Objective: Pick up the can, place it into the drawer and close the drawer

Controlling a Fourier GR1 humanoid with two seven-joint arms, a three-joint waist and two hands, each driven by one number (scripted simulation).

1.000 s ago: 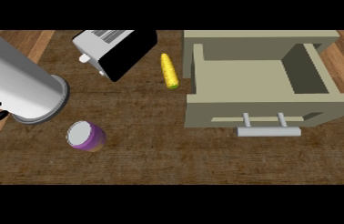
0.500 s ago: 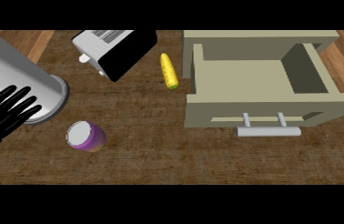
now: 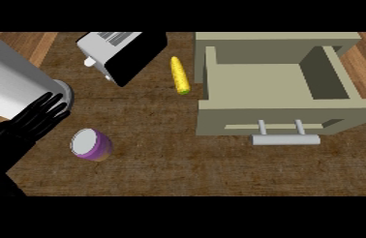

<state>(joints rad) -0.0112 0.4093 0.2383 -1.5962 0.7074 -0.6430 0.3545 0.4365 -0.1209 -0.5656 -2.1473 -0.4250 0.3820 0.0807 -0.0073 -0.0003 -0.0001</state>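
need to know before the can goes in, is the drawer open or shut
Open. The drawer is pulled out from its cabinet, its bare floor and side walls show from above, and its handle faces the lower edge.

Counter (image 3: 186, 169): dark brown wood, visible grain, matt. Can (image 3: 91, 144) at 8 o'clock: purple body w/ pale smooth lid, slight sheen. Drawer (image 3: 275, 84) at 3 o'clock: matt beige-grey panels, handle (image 3: 286, 139) light grey, metal-looking. Toaster (image 3: 121, 51) at 11: white w/ glossy black face. Corn cob (image 3: 178, 75): yellow, bumpy. Left hand (image 3: 36, 118): matt black.

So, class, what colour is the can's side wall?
Purple, under a pale grey lid; the can shows in the head view.
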